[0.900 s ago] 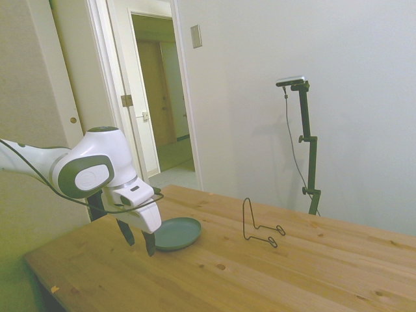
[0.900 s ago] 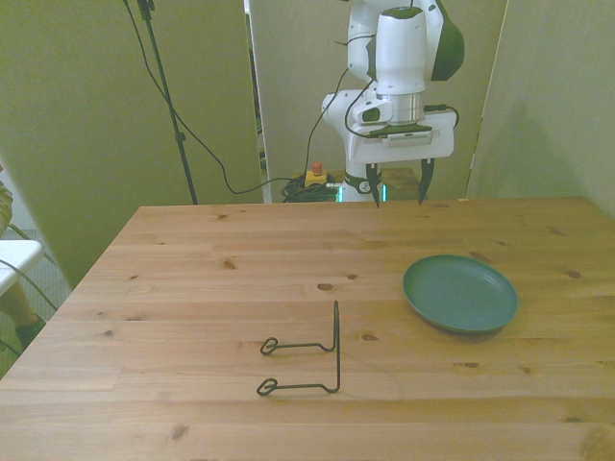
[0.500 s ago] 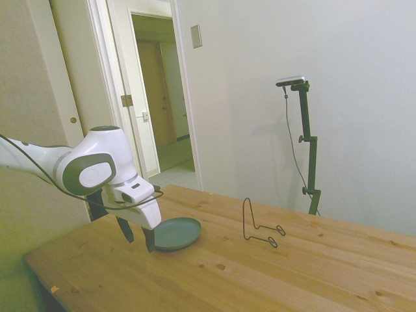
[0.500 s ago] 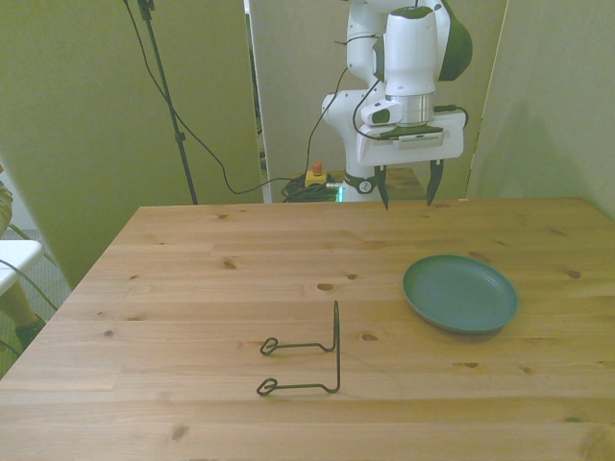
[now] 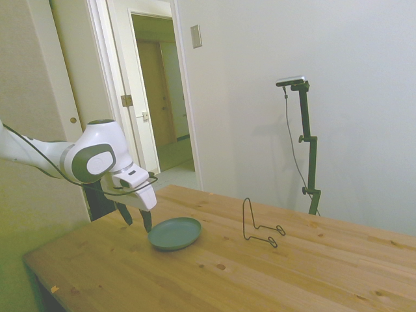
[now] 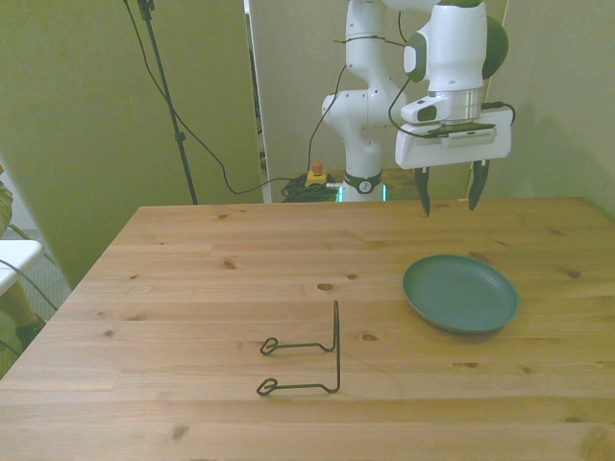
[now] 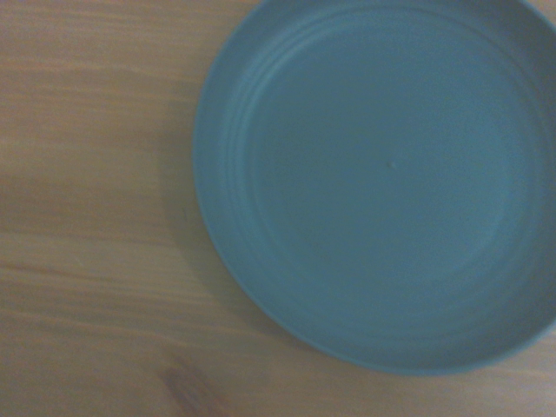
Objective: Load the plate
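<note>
One plate [image 5: 174, 233] lies flat on the worktop [image 5: 260, 273] in the side view; the hand [image 5: 134, 218] hangs just above its left rim, fingers spread, holding nothing. A wire rack [image 5: 259, 224] stands well apart. Front view: the plate [image 6: 459, 293] sits toward the front view's right, the hand [image 6: 450, 201] above its far side, the rack [image 6: 307, 355] near mid-worktop. Wrist view: the plate [image 7: 382, 182] fills most of the frame, out of focus.

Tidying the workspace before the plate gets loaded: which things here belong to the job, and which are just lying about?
Job: plate, lying flat; wire rack, empty; gripper, fingers open, above the table behind the plate.
Lying about: nothing else on the wooden table.
</note>
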